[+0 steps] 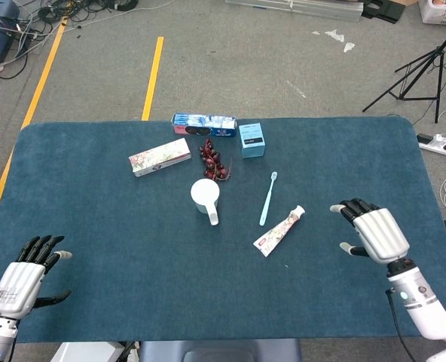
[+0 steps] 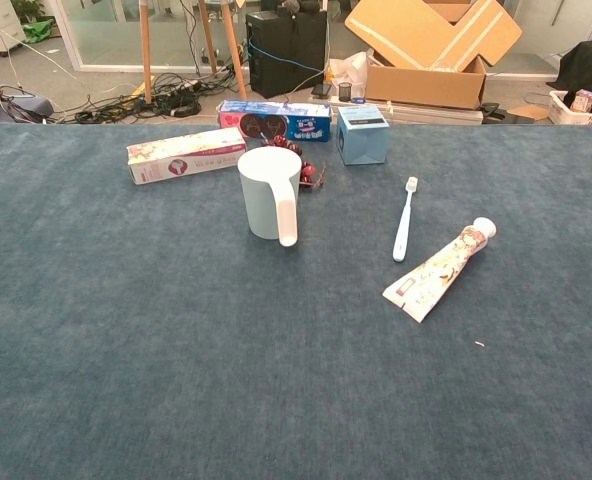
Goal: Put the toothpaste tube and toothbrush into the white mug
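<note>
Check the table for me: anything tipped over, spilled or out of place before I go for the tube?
Nothing stands out. The white mug stands upright; the toothbrush and toothpaste tube lie flat, apart. Both hands, left hand and right hand, hold nothing.

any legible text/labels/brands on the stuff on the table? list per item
None can be read for certain.
Long floral box: red logo and pale lettering, blurred.
Blue packet: white characters, too small.
Light blue box: dark label on top, unreadable.
Toothpaste tube: printed patch near the crimped end, too small.
Toothbrush and white mug: no text visible.
</note>
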You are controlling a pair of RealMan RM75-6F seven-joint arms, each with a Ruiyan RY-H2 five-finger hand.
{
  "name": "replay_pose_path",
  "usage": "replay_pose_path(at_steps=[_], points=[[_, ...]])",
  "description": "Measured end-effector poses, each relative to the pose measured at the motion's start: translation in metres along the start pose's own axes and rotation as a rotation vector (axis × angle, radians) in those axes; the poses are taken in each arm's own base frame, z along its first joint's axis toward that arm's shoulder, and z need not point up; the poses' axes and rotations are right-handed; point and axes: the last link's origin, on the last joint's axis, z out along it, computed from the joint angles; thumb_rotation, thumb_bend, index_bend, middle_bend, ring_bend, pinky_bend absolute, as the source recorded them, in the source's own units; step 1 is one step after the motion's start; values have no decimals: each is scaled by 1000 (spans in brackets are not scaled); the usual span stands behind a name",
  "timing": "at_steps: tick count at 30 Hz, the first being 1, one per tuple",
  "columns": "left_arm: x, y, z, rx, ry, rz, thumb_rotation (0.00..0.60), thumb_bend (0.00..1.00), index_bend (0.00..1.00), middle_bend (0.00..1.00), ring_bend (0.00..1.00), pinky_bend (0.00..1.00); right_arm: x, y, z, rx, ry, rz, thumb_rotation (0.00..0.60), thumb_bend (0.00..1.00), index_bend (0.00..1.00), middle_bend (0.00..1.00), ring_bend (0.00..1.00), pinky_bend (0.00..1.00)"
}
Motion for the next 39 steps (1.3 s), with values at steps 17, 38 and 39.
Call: replay_pose_path(at_steps=[17,38,39], points=[[8,-9,-8,73,26,5,600,66,317,146,95,79,11,-52,93,234,-45,-153,600,88,336,0,0,138],[17,-43,-8,243,46,3,600,67,317,146,95,74,-13,-105,197,372,-102,-183,600,145,336,0,0,125],[17,-45,-8,249,46,3,600,67,317,146,95,74,-14,-106,201,378,-102,-183,600,145,336,0,0,125]])
